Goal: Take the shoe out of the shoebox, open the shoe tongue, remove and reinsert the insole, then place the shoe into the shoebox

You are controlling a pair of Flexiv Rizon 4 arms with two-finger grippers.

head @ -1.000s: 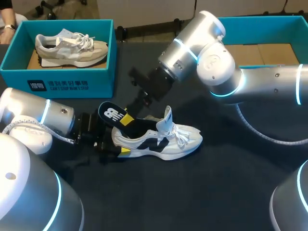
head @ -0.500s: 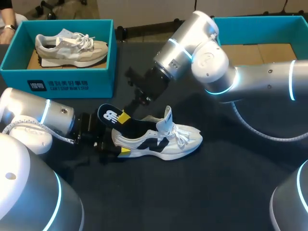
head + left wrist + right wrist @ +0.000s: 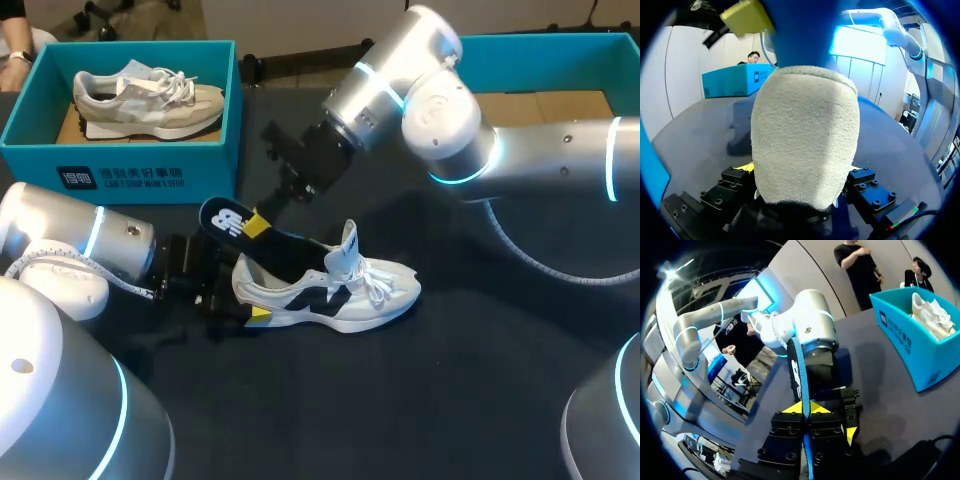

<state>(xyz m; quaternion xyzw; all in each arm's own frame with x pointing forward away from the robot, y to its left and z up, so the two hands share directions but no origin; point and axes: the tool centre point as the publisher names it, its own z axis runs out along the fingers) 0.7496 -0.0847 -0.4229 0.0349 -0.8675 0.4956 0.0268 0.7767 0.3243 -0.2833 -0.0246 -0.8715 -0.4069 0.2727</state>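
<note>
The shoe (image 3: 335,290) stands on the table (image 3: 420,400), heel clamped in the left hand (image 3: 245,300) (the left wrist view shows its fabric filling the gap). Its insole (image 3: 270,240) slants partly out, pinched by the right hand (image 3: 803,409); only the right wrist view shows both tips closed on it.

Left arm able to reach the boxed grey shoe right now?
Probably not: the left claw is shut on the heel of the white shoe and would have to release first. The grey shoe itself lies uncovered.
</note>
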